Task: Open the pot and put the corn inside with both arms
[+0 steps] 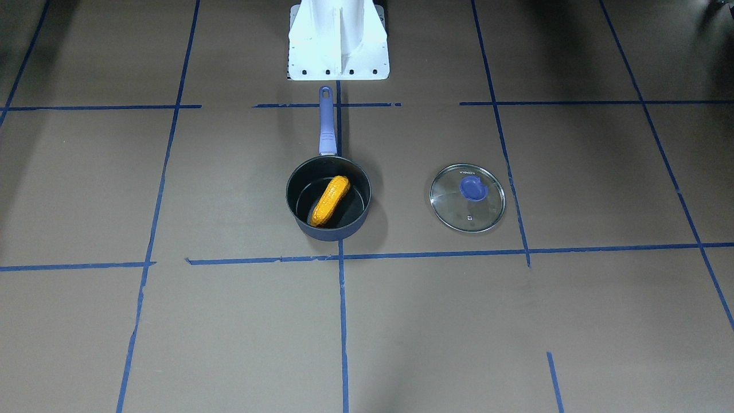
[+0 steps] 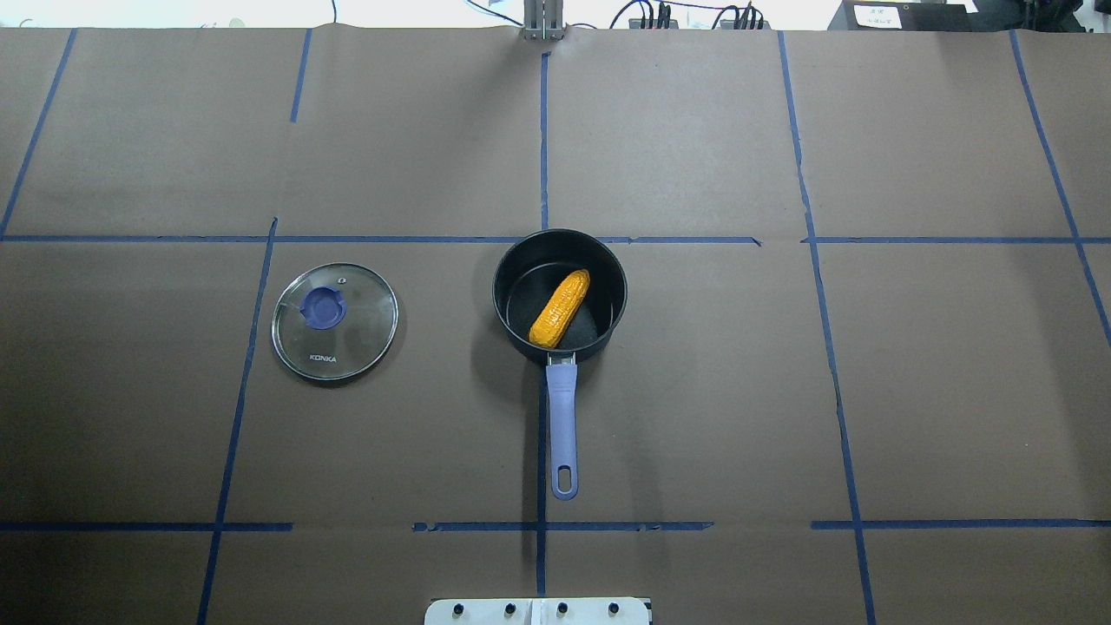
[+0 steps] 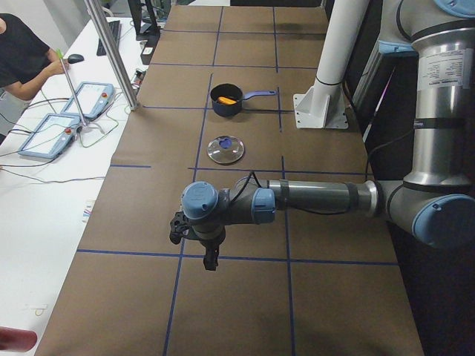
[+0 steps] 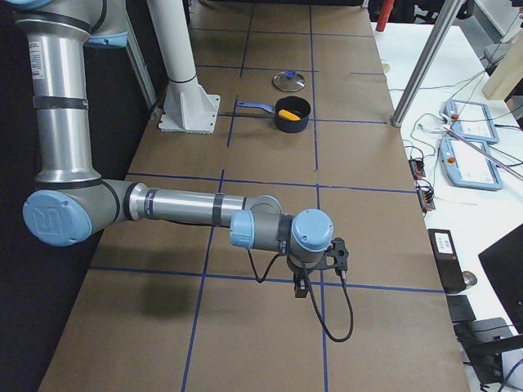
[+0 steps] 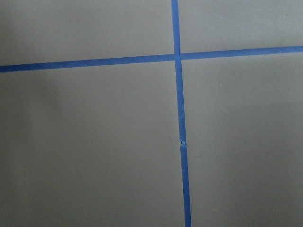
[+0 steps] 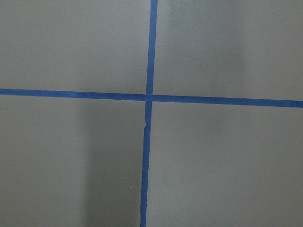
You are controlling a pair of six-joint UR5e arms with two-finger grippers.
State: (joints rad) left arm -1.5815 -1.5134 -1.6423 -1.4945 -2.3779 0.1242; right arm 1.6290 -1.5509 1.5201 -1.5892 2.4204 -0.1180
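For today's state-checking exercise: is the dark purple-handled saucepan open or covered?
Open: round glass lid lies apart from the saucepan; orange-yellow toy corn visible inside.

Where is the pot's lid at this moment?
In the overhead view the glass lid lies flat on the table on the robot's left, apart from the pot, which holds the corn.

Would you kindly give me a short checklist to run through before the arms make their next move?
1. The lid is off the pot and lies apart from it: ok.
2. The corn is inside the pot: ok.
3. The pot stands upright: ok.
4. The left end effector is away from pot and lid: ok.
5. The right end effector is away from pot and lid: ok.
6. Each end effector open or shut: cannot tell.
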